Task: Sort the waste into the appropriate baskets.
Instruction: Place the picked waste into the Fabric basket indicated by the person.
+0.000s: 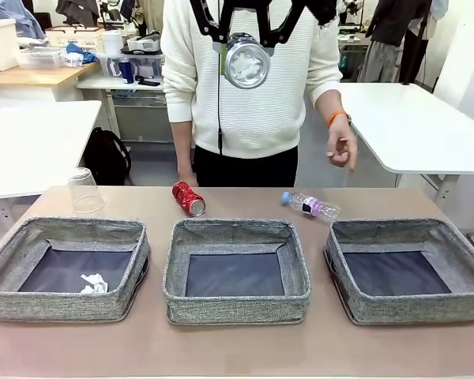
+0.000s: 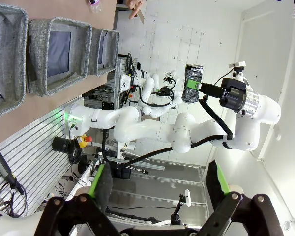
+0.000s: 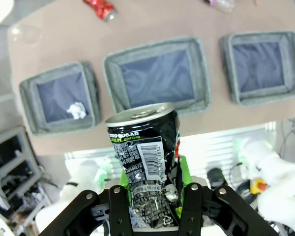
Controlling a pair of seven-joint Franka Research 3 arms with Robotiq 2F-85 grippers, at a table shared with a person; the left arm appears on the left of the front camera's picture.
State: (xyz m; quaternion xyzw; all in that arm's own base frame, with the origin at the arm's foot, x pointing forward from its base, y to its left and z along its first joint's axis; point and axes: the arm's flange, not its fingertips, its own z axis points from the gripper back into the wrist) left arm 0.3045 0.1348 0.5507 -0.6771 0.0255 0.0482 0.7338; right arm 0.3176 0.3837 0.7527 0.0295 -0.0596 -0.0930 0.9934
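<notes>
From the front we see the clear cup (image 1: 84,191) behind the left basket (image 1: 63,306), which holds the paper wad (image 1: 93,283). The red can (image 1: 188,198) lies behind the middle basket (image 1: 237,306), and the bottle (image 1: 312,206) behind the right basket (image 1: 411,309). The left wrist view gives us the left gripper (image 2: 157,177), fingers wide apart. The right wrist view gives us the right gripper (image 3: 152,179) clamped on the dark can (image 3: 142,142) above the baskets, the can's base hidden by the fingers.
</notes>
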